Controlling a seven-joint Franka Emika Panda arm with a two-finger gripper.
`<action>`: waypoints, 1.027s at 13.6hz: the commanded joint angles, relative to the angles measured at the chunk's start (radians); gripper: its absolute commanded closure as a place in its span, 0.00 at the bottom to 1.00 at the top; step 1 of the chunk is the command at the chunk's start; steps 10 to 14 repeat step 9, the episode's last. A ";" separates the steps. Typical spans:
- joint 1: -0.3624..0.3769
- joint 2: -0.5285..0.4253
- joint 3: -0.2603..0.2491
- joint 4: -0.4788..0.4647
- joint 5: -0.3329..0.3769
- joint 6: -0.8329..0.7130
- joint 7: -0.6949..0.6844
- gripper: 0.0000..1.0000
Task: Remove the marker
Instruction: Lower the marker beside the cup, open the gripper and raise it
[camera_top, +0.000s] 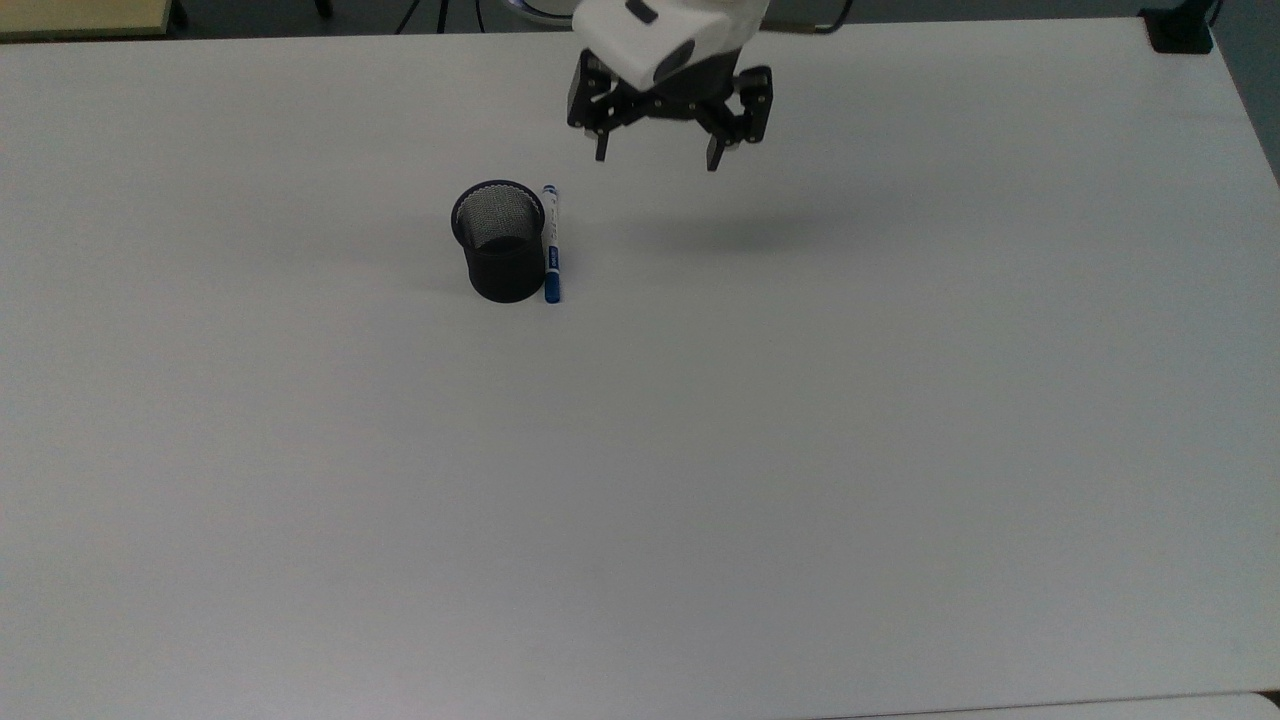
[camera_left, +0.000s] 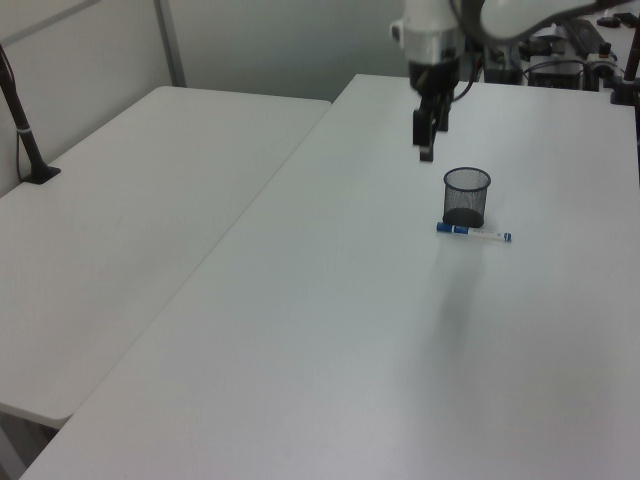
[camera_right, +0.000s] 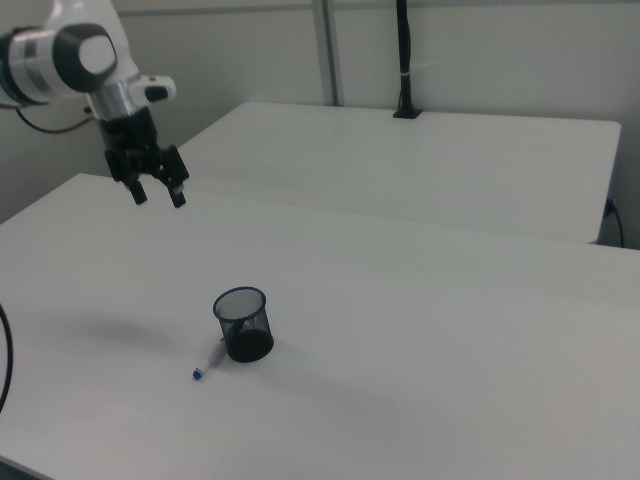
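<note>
The white bench (camera_top: 900, 450) carries only two things, both in the far-left part of the top view, with wide bare surface on every other side and the bench edges well away from them. A second bench (camera_left: 130, 200) stands alongside across a narrow gap in the left view, so there is open room to set things down in almost any direction.

The arm's gripper (camera_top: 657, 155) hangs high above the bench near its far edge in the top view, with its fingers spread wide apart and nothing between them. Its shadow falls on bare surface to the top view's right of the cup, well apart from both things. This pose reads as that of a gripper that has let go and lifted clear.

The black mesh cup (camera_top: 500, 242) stands upright with its mouth open and looks empty.

The marker (camera_top: 550, 243) lies flat on the bench outside the cup, touching or just beside its wall on the top view's right, with the blue cap toward the near side. Lying out of the cup suggests that the removal is done, and resting against the wall should keep it from rolling.
</note>
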 joint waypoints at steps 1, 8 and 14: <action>-0.073 -0.113 0.011 -0.048 -0.014 -0.022 -0.040 0.00; -0.191 -0.139 0.067 -0.063 -0.012 -0.065 -0.101 0.00; -0.193 -0.141 0.064 -0.062 -0.012 -0.065 -0.101 0.00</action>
